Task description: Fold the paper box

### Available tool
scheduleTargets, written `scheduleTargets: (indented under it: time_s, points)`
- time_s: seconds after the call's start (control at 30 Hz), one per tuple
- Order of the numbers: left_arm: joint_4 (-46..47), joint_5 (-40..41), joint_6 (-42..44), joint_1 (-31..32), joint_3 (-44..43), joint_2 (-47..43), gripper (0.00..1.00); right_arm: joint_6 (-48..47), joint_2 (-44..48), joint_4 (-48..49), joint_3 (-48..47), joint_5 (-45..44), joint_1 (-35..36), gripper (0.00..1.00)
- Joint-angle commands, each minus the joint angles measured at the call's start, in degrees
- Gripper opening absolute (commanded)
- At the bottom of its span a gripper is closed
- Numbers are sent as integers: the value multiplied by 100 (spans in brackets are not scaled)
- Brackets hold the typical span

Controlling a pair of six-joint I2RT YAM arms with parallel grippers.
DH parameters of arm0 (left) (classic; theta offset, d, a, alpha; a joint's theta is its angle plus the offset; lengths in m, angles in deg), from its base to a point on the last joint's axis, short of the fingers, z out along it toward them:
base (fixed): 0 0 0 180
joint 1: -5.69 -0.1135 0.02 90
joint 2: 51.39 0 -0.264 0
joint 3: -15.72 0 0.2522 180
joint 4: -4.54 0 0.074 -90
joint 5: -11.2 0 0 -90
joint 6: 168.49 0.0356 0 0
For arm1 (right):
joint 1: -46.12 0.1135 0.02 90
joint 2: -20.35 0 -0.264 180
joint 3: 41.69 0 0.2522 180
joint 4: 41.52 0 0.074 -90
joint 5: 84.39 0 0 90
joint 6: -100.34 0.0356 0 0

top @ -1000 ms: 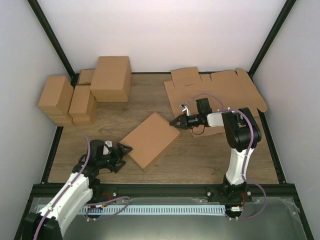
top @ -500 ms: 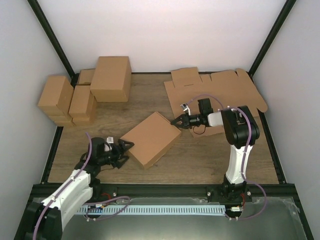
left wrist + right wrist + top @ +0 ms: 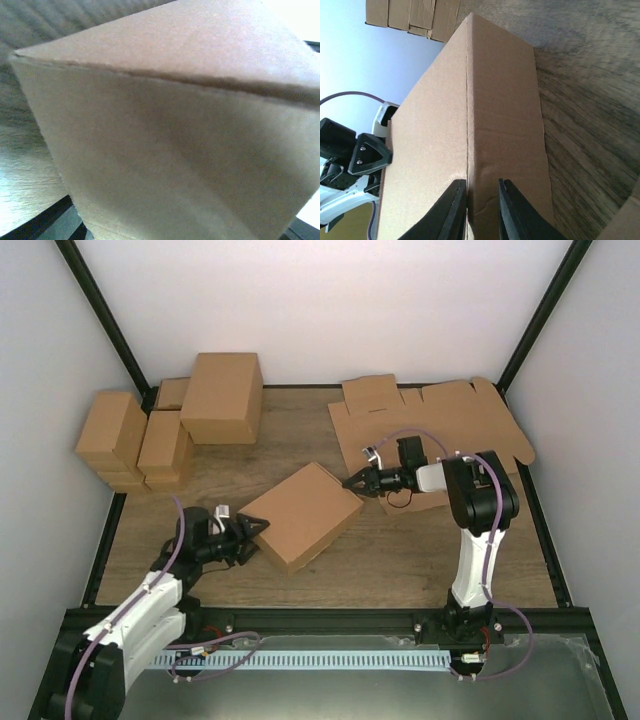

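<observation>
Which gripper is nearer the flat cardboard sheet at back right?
Right. The right gripper sits at the near-left edge of the flat cardboard sheet; the left gripper is beyond the folded carton.

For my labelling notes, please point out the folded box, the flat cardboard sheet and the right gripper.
folded box [image 3: 300, 518], top view, middle of its upper face
flat cardboard sheet [image 3: 470, 420], top view, its bare back part
right gripper [image 3: 352, 483], top view, between its fingertips

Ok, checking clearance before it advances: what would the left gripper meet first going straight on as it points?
The folded box: the left gripper points at its near corner, which fills the left wrist view, so contact is probably almost immediate.
</observation>
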Motion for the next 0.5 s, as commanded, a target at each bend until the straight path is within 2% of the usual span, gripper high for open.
scheduleTargets:
  time_s: [0.0,0.1,0.17,0.2,0.23,0.27,0.37,0.47]
  points:
    - [-223,67,196,6,-487,-162,66,-9,-48,-193,-131,-407,-53,20]
    - [-281,133,110,7,-630,-382,57,-51,141,-379,-242,-457,-52,24]
    - [-365,163,120,1,-747,-385,56,-66,350,-533,-315,-553,-51,35]
    - [-457,182,167,2,-849,-371,56,-81,544,-642,-357,-654,-53,46]
    - [-582,225,253,-5,-973,-348,56,-103,697,-763,-415,-749,-53,52]
    - [-750,293,391,-2,-1165,-304,56,-132,869,-862,-474,-846,-46,55]
    - [-1188,458,853,-101,-1850,14,56,-176,1379,-1156,-657,-1219,-59,62]
    - [-1175,454,1077,-368,-2479,441,56,-140,1906,-1331,-786,-1727,-54,63]
